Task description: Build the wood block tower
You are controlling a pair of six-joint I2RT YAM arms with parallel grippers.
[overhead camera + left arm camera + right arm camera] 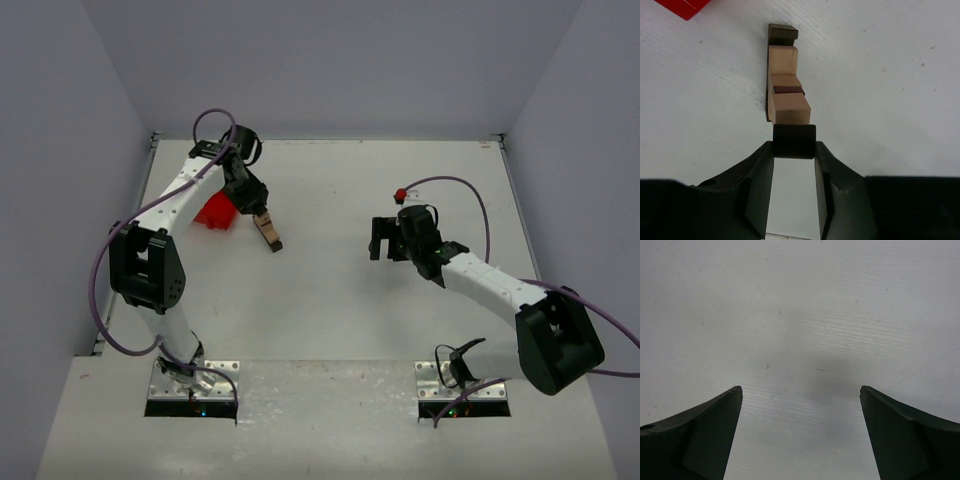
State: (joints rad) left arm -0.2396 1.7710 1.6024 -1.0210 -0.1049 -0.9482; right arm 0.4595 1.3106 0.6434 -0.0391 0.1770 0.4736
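The wood block tower stands as a slim column of tan and dark brown cubes, left of the table's middle. In the left wrist view I look down its length; the cubes sit slightly offset from one another. My left gripper is shut on the dark brown top block, which rests on a tan cube. My right gripper hangs open over bare table at centre right, well apart from the tower. Nothing lies between its fingers.
A red bin sits just left of the tower, partly behind my left arm; its corner shows in the left wrist view. A small red cable fitting sits on the right wrist. White walls close in the table on three sides.
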